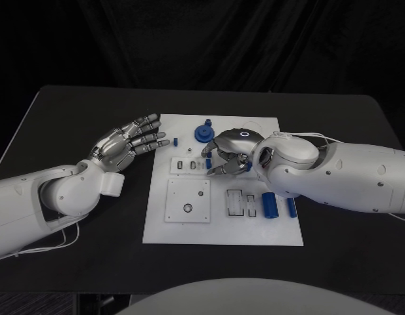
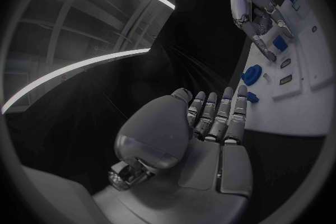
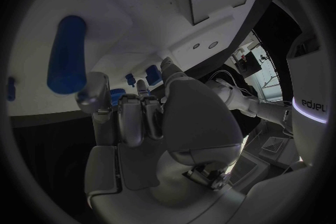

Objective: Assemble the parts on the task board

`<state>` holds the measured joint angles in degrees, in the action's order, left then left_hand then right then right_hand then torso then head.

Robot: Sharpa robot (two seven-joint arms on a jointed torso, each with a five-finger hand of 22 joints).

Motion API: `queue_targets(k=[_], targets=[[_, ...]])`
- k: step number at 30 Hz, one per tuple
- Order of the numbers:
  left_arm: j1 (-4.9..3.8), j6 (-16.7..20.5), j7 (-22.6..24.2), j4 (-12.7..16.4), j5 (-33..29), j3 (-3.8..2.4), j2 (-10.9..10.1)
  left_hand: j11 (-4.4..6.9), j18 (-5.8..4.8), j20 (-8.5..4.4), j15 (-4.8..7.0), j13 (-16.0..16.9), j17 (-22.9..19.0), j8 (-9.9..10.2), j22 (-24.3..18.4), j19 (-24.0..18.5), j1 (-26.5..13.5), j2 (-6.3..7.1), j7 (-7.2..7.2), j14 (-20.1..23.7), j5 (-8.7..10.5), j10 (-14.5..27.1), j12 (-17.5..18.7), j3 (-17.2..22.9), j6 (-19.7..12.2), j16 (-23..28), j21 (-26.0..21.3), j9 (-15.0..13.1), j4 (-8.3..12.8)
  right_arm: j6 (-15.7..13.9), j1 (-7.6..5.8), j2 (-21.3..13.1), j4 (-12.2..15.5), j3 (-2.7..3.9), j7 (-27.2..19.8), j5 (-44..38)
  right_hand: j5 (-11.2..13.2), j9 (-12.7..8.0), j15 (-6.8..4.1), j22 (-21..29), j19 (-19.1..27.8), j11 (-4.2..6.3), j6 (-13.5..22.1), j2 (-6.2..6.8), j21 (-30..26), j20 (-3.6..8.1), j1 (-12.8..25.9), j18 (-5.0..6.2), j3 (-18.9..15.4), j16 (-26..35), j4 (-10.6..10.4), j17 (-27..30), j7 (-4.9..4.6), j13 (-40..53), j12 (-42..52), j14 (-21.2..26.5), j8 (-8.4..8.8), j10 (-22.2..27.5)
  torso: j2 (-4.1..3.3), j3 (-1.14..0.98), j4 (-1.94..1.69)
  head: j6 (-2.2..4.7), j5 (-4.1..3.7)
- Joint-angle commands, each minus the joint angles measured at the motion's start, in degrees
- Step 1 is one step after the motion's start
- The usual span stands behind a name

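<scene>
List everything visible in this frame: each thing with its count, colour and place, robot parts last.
table: one, black, under everything.
task board: one, white, middle of the table.
round part: one, blue, with a knob on top, at the board's far edge.
long parts: two, blue, lying side by side on the board's near right area, next to empty outlined slots.
small part: one, blue, at the board's far left edge, close to the left hand's fingertips.
square plate: one, white, on the board's near left area.
left hand: one, silver, fingers spread, holding nothing, beside the board's left edge.
right hand: one, silver, fingers curled down over the board's middle; whether it holds a part I cannot tell.
</scene>
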<state>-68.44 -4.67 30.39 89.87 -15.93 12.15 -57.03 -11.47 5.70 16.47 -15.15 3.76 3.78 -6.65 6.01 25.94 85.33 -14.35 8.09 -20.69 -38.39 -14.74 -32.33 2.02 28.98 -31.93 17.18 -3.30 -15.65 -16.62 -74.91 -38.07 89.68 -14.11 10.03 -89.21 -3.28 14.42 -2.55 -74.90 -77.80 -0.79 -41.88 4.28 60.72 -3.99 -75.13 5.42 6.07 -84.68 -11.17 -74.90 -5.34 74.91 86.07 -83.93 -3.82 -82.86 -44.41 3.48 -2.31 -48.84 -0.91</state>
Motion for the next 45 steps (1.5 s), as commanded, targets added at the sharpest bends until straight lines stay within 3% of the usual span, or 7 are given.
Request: queue_targets(k=[1, 11, 25, 29, 34, 37, 45], targets=[[0.11, -0.88, 0.31, 0.08, -0.19, -0.05, 0.01, -0.31, -0.77, -0.02, -0.43, 0.06, -0.01, 0.06, -0.04, -0.52, -0.09, 0.51, 0.04, 0.14, -0.15, 0.03, -0.38, 0.41, -0.18, -0.21, 0.26, -0.03, -0.05, -0.91, 0.16, -0.15, 0.04, 0.01, 0.23, -0.36, 0.43, -1.42, -0.05, -7.52, 0.51, 0.40, 3.58, 0.72, -0.44, 0.07, 0.83, 0.35, -0.54, 0.16, -0.65, -10.98, 0.28, 7.48, -0.28, -3.26, 0.55, 0.42, 0.03, 0.02, -0.01, -0.07, 0.05], [0.12, 0.64, 1.51, 0.46, 2.26, -0.05, -0.27, -0.77, -0.88, 0.00, -0.67, 0.07, 0.05, -0.07, 0.18, 0.07, -0.30, 2.04, 0.17, -0.09, 0.09, -0.01, -0.50, 1.57, 0.09, -0.71, 0.82, -0.08, 0.59, -10.34, -0.55, -1.27, 1.49, 0.24, -3.36, -0.36, 0.55, -4.70, -0.42, -7.25, 1.31, 0.77, 10.00, 3.56, -1.63, 0.61, 3.40, 0.48, -0.92, 0.41, -5.67, -10.84, 0.62, 6.67, -0.78, -3.04, 0.64, 1.31, 0.00, 0.02, -0.06, 0.35, 0.46], [-1.56, 11.73, -0.17, 3.20, 6.73, -0.08, -1.94, -3.38, 0.69, -1.47, 2.22, 0.22, 1.02, -1.04, 4.74, 7.87, -3.24, 5.97, 1.34, -7.07, 0.55, -3.64, -2.92, 6.38, 3.33, -8.54, 10.08, -0.33, 1.86, -16.28, -5.63, -8.09, 5.00, 0.20, -11.36, 8.51, 0.59, -2.99, 0.09, -7.21, 2.09, 0.15, -0.35, -0.18, -2.02, 0.30, 5.94, 0.43, -0.09, 1.26, -5.51, -10.30, -0.14, 5.56, -1.47, -2.33, -1.56, 2.77, 0.69, -0.29, 0.04, 3.05, 1.81], [-3.76, 15.92, -5.98, 3.22, 10.59, -0.08, -2.13, -4.23, 0.66, -1.71, 2.32, 0.47, 1.41, -2.07, 6.92, 8.79, -4.13, 6.94, 2.91, -9.23, 1.51, -8.03, -5.49, 6.60, 6.95, -12.13, 14.01, -0.63, 0.68, -13.00, -6.16, -11.71, 5.26, 0.01, -12.52, 18.73, 0.53, -2.64, 0.97, -6.69, 3.58, -0.89, -4.43, -6.10, -4.27, -0.34, 9.35, 0.70, 0.04, 2.42, -5.60, -9.53, -1.37, 4.03, -2.45, -1.41, -3.05, 4.76, 1.68, -0.66, -0.18, 3.73, 2.11], [-6.46, 17.84, -11.72, 3.18, 14.06, -0.09, -1.61, -2.53, 1.16, -2.45, 3.63, 1.31, 1.70, -3.43, 9.32, 9.04, -4.04, 7.97, 4.33, -11.01, 1.04, -15.14, -9.68, 7.24, 11.91, -15.64, 18.25, -0.86, -0.52, -10.10, -5.89, -15.60, 5.01, -0.06, -11.61, 29.07, -1.28, -1.84, 2.23, -6.67, 3.59, -2.40, -10.38, -9.08, -4.47, -1.45, 10.20, 0.70, -0.21, 2.77, -5.55, -9.23, -2.14, 3.72, -2.51, -1.14, -5.46, 5.18, 3.39, -1.37, -0.08, 3.09, 2.13], [-8.79, 16.95, -17.44, 2.57, 18.06, -0.08, -0.64, -1.01, 2.09, -2.77, 4.96, 1.68, 2.09, -3.65, 10.96, 10.20, -5.35, 8.26, 5.44, -13.63, 2.70, -17.52, -11.02, 6.82, 13.04, -18.20, 21.28, -0.83, -0.98, -9.32, -5.28, -17.54, 4.86, -0.09, -11.03, 33.87, -7.50, -2.09, 2.64, -6.63, 3.53, -2.79, -11.18, -9.07, -4.64, -2.10, 10.15, 0.87, -2.12, 2.98, -5.57, -8.98, -2.40, 3.45, -2.55, -1.02, -5.40, 5.37, 4.31, -1.86, 0.12, 2.99, 2.22], [-15.68, 7.49, -34.74, -0.21, 40.09, -0.08, 2.88, 2.65, 4.78, -3.40, 8.58, 2.07, 3.31, -5.20, 15.58, 13.97, -7.77, 9.25, 3.26, -23.11, 9.75, -28.04, -13.32, 5.58, 18.59, -24.33, 29.89, -0.91, -1.13, -9.74, -3.11, -19.73, 3.77, -0.12, -10.46, 38.55, -9.27, -2.14, 2.67, -6.72, 3.26, -2.83, -12.26, -9.93, -4.31, -2.30, 9.71, 0.89, -3.14, 2.96, -5.56, -8.92, -2.35, 3.49, -2.44, -1.05, -5.67, 5.19, 7.34, -3.57, 1.05, 1.26, 2.97]])
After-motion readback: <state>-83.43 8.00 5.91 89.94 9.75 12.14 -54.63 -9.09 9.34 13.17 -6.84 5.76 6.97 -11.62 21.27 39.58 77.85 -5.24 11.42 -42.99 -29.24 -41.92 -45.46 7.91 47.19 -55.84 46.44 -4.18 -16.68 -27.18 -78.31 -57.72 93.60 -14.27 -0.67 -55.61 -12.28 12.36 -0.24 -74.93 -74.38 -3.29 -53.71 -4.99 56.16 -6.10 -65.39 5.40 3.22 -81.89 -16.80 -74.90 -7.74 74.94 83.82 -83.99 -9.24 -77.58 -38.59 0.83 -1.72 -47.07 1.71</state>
